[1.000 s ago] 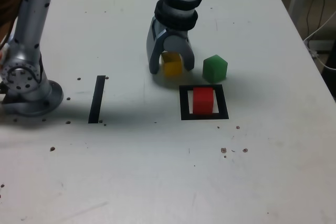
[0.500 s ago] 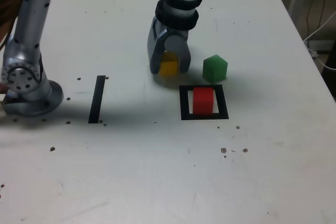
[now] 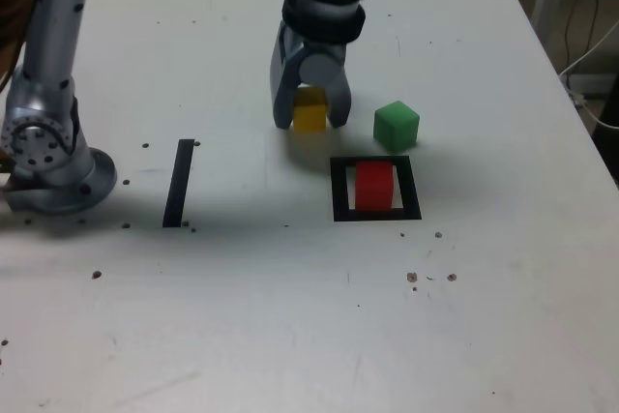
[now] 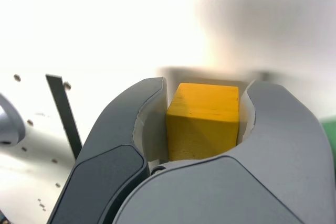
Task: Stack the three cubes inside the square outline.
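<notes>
Yellow cube in the grip, red cube diagonally off toward the exterior view's lower right
The fingers are closed in on the yellow cube's two sides, open only as wide as the cube, which looks just clear of the table; the red cube sits inside the square outline, and the green cube stands just beyond that frame's far edge, to the exterior view's right of the fingers, so the carry to the red top should probably go high enough to miss the green one
</notes>
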